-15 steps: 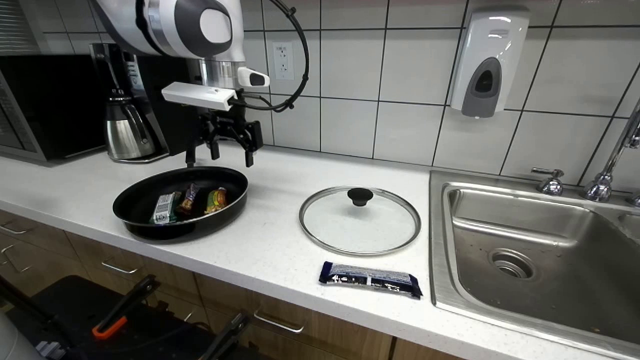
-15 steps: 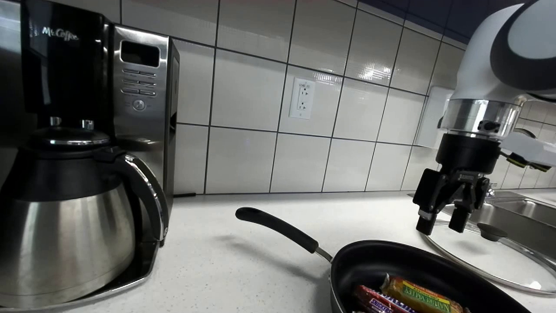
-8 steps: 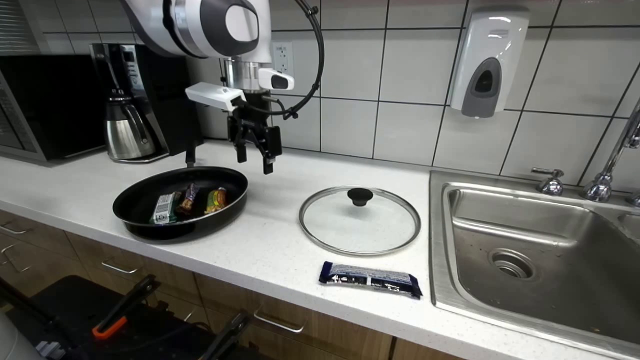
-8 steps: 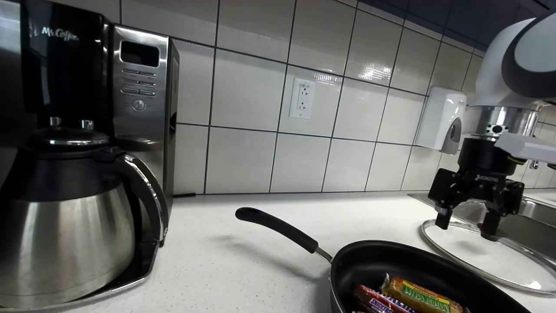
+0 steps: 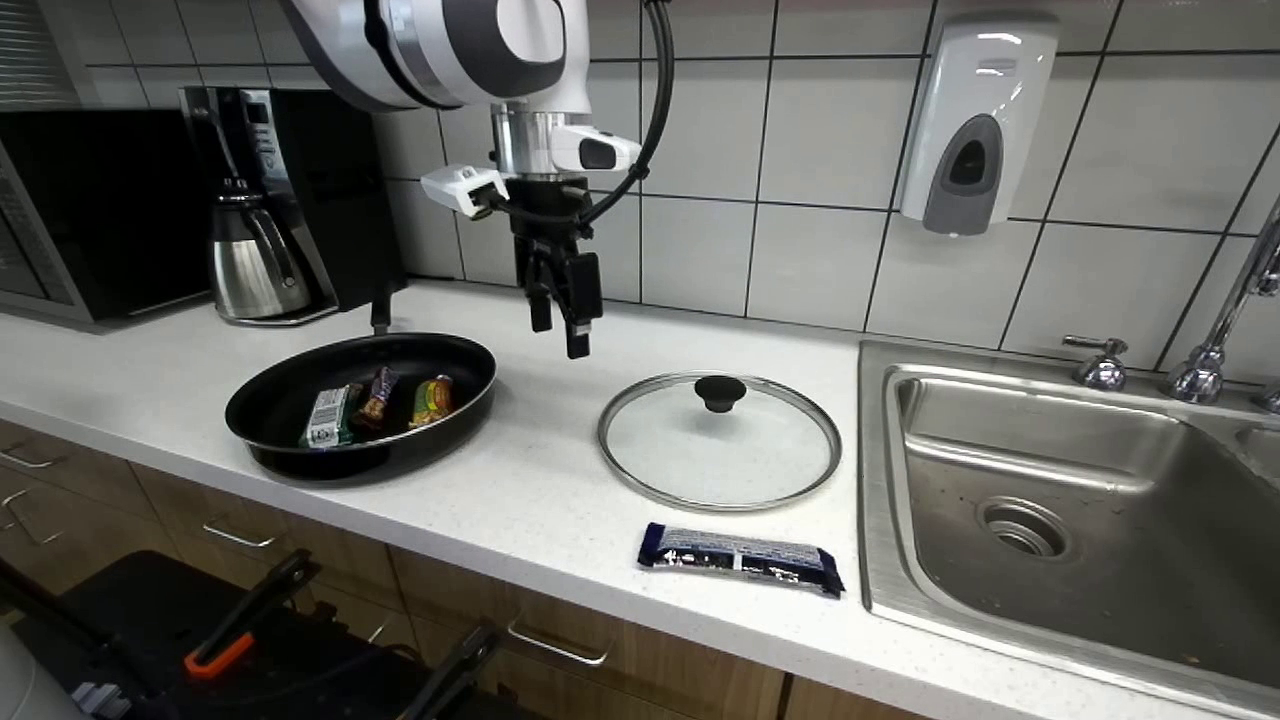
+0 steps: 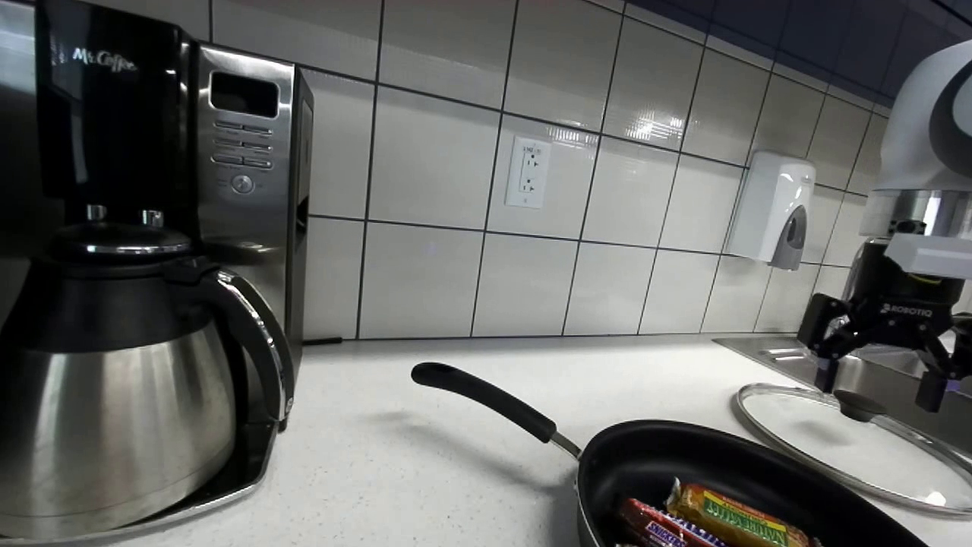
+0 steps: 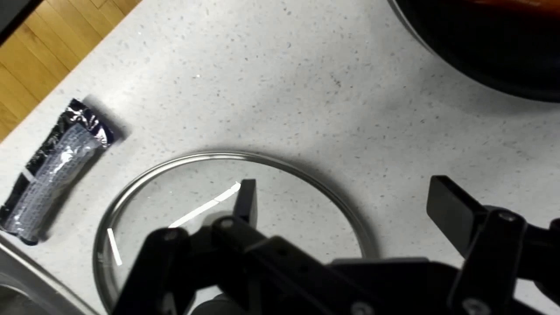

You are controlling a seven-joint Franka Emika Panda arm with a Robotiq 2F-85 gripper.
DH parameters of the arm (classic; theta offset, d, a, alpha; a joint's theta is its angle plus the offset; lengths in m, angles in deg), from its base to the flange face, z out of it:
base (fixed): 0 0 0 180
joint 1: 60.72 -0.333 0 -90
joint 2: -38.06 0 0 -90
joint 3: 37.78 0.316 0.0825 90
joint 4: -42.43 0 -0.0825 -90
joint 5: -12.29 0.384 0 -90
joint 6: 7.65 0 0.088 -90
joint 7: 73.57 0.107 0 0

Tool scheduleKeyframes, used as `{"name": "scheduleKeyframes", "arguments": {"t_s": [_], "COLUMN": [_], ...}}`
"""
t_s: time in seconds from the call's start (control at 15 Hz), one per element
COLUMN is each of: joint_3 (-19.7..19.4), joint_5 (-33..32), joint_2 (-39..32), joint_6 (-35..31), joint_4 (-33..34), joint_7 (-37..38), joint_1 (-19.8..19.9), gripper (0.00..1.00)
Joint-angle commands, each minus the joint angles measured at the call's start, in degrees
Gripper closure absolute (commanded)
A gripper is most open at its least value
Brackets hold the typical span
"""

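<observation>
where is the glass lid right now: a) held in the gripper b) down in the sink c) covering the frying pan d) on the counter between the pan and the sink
d, since in an exterior view the glass lid lies knob up on the counter, with the frying pan to one side, the sink to the other, and the open gripper hanging apart from it.

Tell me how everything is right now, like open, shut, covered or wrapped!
Gripper: open, holding nothing
Pan: uncovered, three wrapped snack bars inside
Glass lid: off the pan, knob up
Loose snack bar: wrapped
Coffee pot: upright, covered
Coffee maker: display dark
Wall outlet: nothing plugged in
Drawers: shut
Sink: a little dirty inside
</observation>
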Motion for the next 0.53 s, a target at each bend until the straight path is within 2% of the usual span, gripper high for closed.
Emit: {"name": "scheduleKeyframes", "arguments": {"t_s": [0.0,0.47], "joint_3": [-0.7,-3.3], "joint_5": [-2.7,-2.6], "joint_2": [3.7,5.3], "joint_6": [0.6,-2.3], "joint_4": [-3.2,-6.2], "joint_7": [5.6,7.1], "joint_1": [2.7,7.3], "gripper": [0.0,0.0]}}
